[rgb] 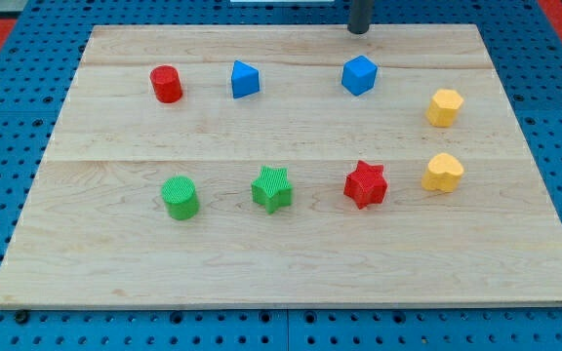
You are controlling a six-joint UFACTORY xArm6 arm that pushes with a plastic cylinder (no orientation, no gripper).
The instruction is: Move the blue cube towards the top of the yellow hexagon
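The blue cube (359,75) sits near the view's top, right of centre. The yellow hexagon (445,107) lies to its right and slightly lower, near the board's right side. My tip (359,30) is at the board's top edge, just beyond the blue cube with a small gap between them, not touching it. Only the rod's lower end shows; the rest is cut off by the view's top.
A second blue block (245,79), wedge-like, and a red cylinder (166,84) lie at the top left. A green cylinder (180,198), green star (272,188), red star (366,184) and yellow heart-like block (443,173) form a lower row on the wooden board (281,263).
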